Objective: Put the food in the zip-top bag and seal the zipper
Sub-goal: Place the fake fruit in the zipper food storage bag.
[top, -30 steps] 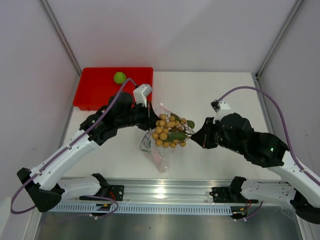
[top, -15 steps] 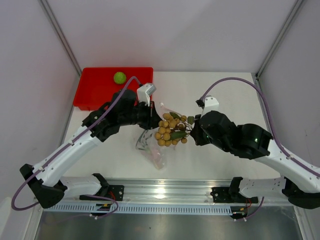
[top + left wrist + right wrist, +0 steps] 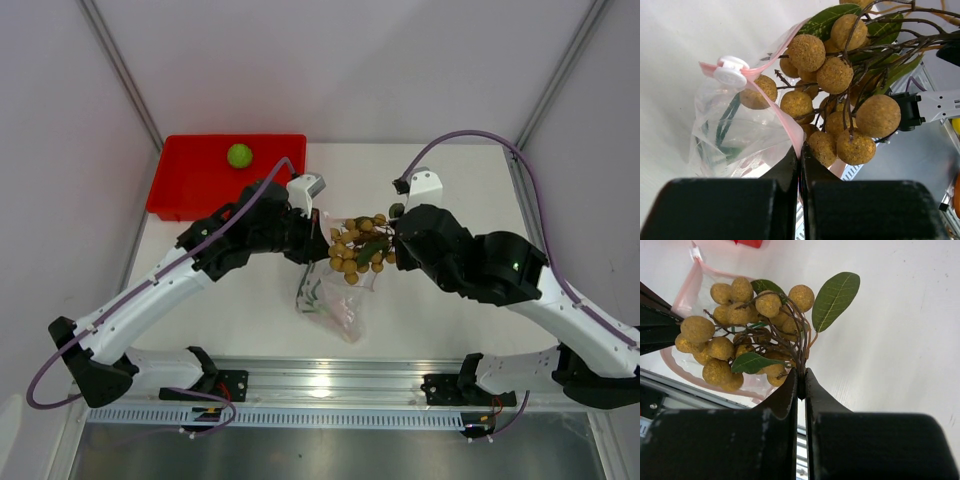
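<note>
Top external: bunch of tan fruits [image 3: 358,246] at the mouth of the zip-top bag [image 3: 335,302], counter [image 3: 470,190] centre; lime-green fruit [image 3: 239,155] in red tray [image 3: 188,195], 11 o'clock.
Left tool [image 3: 800,160]: clenched on zipper [image 3: 777,107].
Right tool [image 3: 801,382]: clenched on bunch's stem [image 3: 801,359].
Bag: green pattern printed on it.

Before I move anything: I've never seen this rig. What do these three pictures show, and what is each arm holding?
Two robot arms, a left arm and a right arm, are bolted side by side at a white table. The wide picture looks down from above and behind them; the other two come from a camera on each wrist. The left fingers are shut on the pinkish zipper of the clear bag. The right fingers are shut on the stem of the tan fruit bunch, which sits at the bag's mouth, seemingly partly in. A green pattern is printed on the bag. The lime sits in the red tray, far left.
</note>
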